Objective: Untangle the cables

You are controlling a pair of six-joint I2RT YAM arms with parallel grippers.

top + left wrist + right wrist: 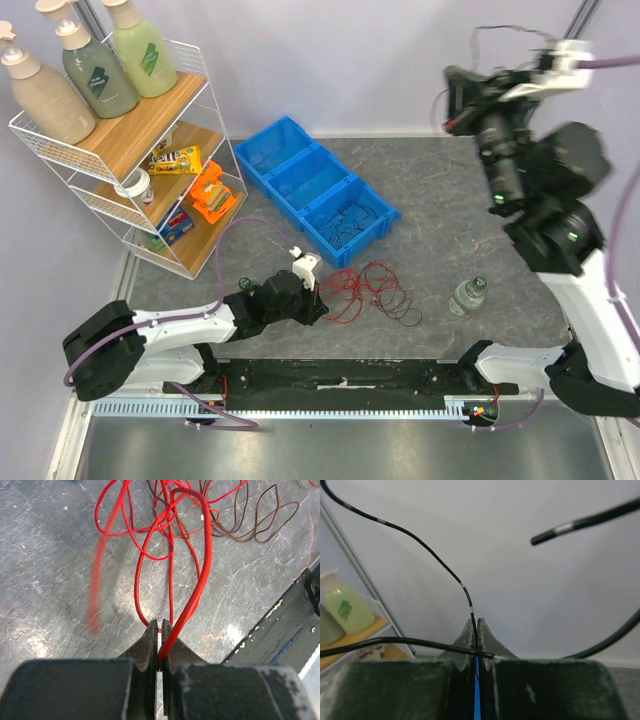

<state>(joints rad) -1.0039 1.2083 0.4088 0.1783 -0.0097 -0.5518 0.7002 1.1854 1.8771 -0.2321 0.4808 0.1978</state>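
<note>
The cables (365,290) lie as a loose tangle of thin red loops and dark loops (402,306) on the grey table, just in front of the blue bin. My left gripper (318,300) sits low at the tangle's left edge. In the left wrist view it (160,622) is shut on a red wire (200,580) that arches out of the jaws into the heap. My right gripper (455,100) is raised high at the back right. In the right wrist view it (477,621) is shut on a thin black wire (445,562) that hangs free in the air.
A blue three-compartment bin (250,165) stands behind the tangle, with dark wires (345,220) in its nearest compartment. A small bottle (467,295) lies right of the tangle. A wire shelf rack (130,150) with bottles and snacks stands at the back left.
</note>
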